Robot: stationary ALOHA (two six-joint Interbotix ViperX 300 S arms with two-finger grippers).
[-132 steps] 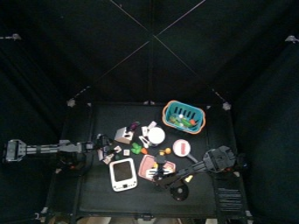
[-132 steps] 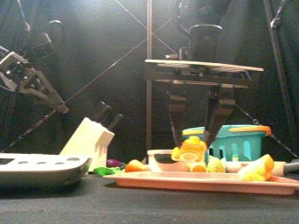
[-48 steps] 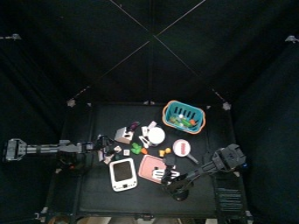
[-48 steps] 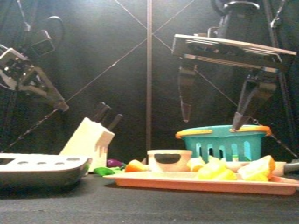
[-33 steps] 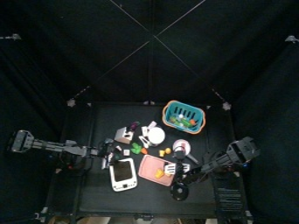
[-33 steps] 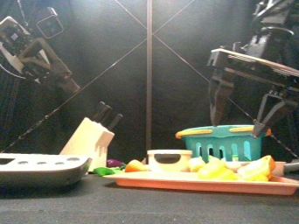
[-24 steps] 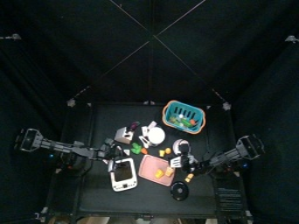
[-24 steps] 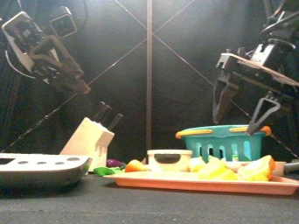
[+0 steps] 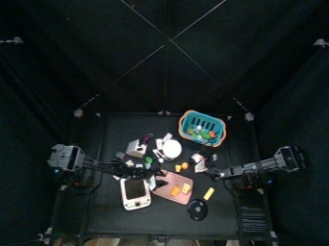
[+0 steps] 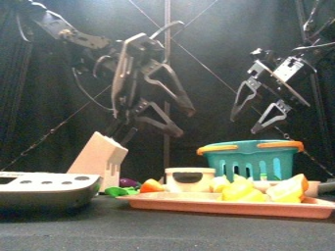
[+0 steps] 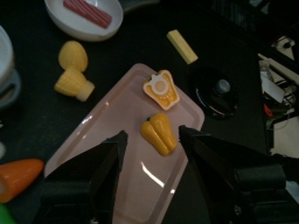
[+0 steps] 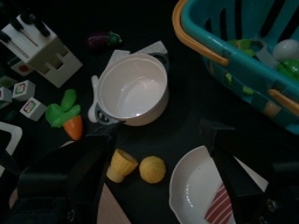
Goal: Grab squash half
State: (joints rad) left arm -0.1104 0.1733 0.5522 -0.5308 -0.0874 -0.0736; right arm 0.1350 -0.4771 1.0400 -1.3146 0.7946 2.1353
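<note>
Top view: your left arm [image 9: 80, 168] comes in from the left and its gripper [image 9: 141, 171] hangs by the left end of the pink tray, beside the scale [image 9: 134, 193]. The right gripper [image 9: 221, 177] hangs just right of the tray. The pink tray [image 9: 167, 184] lies between the two, and the teal basket [image 9: 202, 123] is at the far right. The squash half is the small pale piece on the tray.

Front view: both grippers are up in the air, well above everything. The left gripper [image 10: 155, 113] has its jaws spread to the right of the knife block [image 10: 102, 157]. The right gripper [image 10: 262, 116] is spread too, above the basket [image 10: 249, 157]. The tray [image 10: 216, 203] sits low in front with yellow pieces on it.

Left wrist view: your left gripper [image 11: 156, 133] is spread wide with nothing in it, looking down at the tray [image 11: 111, 118]. The squash half [image 11: 160, 88], cut face up with a pale centre, lies on the tray beside an orange piece [image 11: 160, 136]. The jaws touch neither.

Right wrist view: the right gripper [image 12: 158, 144] is spread and empty above a white pot [image 12: 131, 87], two yellow pieces [image 12: 138, 167] and a plate [image 12: 198, 179]
</note>
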